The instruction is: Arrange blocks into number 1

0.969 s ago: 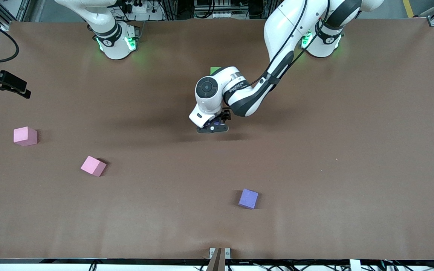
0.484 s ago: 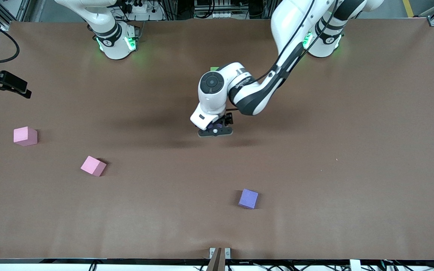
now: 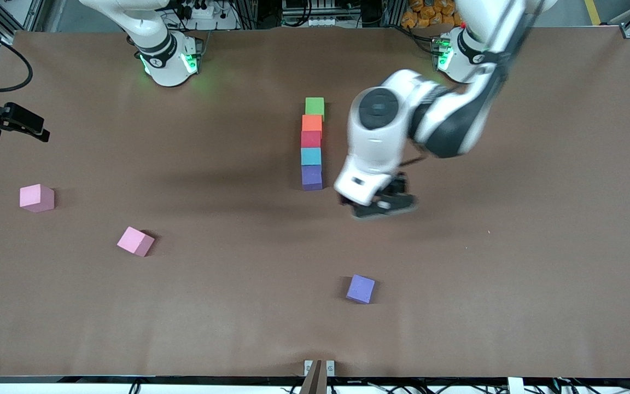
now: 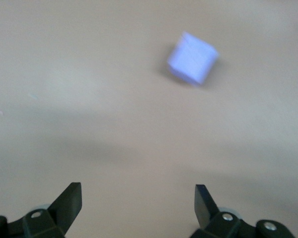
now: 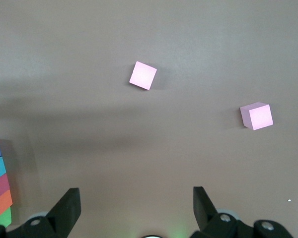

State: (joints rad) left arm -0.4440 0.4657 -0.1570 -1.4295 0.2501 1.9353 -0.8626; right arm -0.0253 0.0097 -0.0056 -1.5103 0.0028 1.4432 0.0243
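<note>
Brown bench [image 3: 512, 273] carries the row of blocks [image 3: 311, 144], green to purple, its long axis toward the camera; the left hand [image 3: 381, 209], fingers apart and empty, hangs just beside its purple end, while the right hand [image 5: 134, 210] waits, fingers apart.

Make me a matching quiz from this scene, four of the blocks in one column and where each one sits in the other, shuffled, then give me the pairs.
Things:
1. green block
2. light blue block
3. lone purple block
4. pink blocks

Places:
A. by itself on the table, nearer the front camera than the line
B. end of the line nearest the robots' bases
C. in the line, between the red block and a purple one
D. loose toward the right arm's end of the table

Pairs: 1-B, 2-C, 3-A, 4-D
</note>
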